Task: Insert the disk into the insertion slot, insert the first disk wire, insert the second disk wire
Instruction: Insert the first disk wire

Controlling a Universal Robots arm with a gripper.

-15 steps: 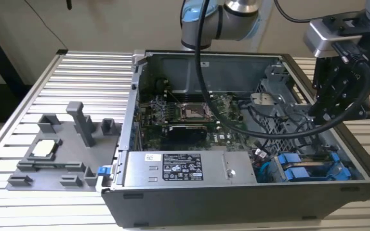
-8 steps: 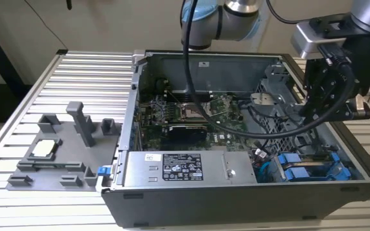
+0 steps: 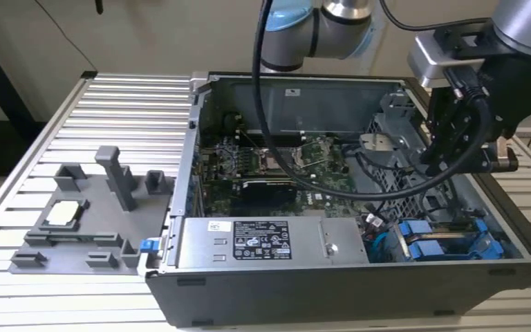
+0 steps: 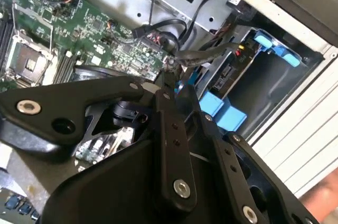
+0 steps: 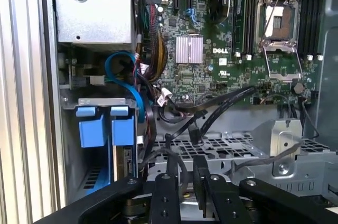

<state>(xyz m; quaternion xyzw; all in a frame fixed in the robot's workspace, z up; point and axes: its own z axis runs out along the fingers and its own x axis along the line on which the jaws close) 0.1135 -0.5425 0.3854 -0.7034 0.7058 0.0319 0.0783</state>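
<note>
Two blue drive fronts [image 5: 91, 131] [image 5: 122, 131] sit side by side in the dark drive cage [image 3: 450, 238] at the case's front corner, on the exterior view's right. I cannot tell which one is the disk. A dark insertion slot [image 4: 264, 86] opens between the blue tabs [image 4: 222, 110]. Loose black wires [image 5: 211, 110] curl between the motherboard and the cage, and one wire end [image 4: 169, 65] lies just off my gripper [image 4: 168, 84]. In the exterior view my gripper [image 3: 441, 162] hangs inside the open case, above the perforated cage wall [image 5: 237, 147] and behind the blue fronts [image 3: 427, 247].
The open computer case [image 3: 191, 173] holds a green motherboard [image 3: 275, 162] and a silver power supply [image 3: 261, 241] along its front. A blue cable [image 5: 124, 71] loops near the drive fronts. A grey fixture [image 3: 81, 214] with posts stands on the slatted table at the exterior view's left.
</note>
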